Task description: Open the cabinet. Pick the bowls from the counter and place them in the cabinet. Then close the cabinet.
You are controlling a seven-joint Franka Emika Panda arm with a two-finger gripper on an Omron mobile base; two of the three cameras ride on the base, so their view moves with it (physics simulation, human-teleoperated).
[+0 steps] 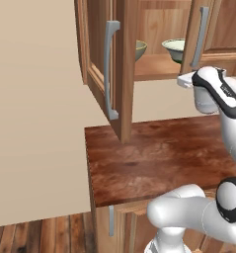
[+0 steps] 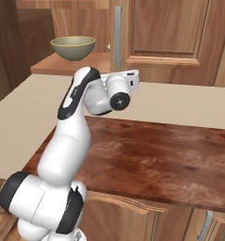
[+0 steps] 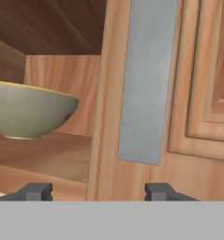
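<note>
- The cabinet hangs on the wall above the counter. Its left door stands swung wide open, edge toward the camera in the left base view. Its right door is nearly closed, with a gap at its free edge.
- Both bowls rest on the wooden shelf inside the cabinet. The olive-tan bowl sits toward the left side. The pale white-green bowl sits further right, partly hidden behind the right door.
- The counter carries no bowl on its visible surface.
- The gripper is raised to shelf height, directly in front of the free edge of the right door. Its wrist faces the cabinet.
- In the hand view, the jaws stand wide apart and hold nothing. The lower end of the grey bar handle lies ahead of the gap between the fingertips. Contact with the handle or door cannot be determined.
- The olive-tan bowl appears left of the door edge in the hand view, upright on the shelf.
</note>
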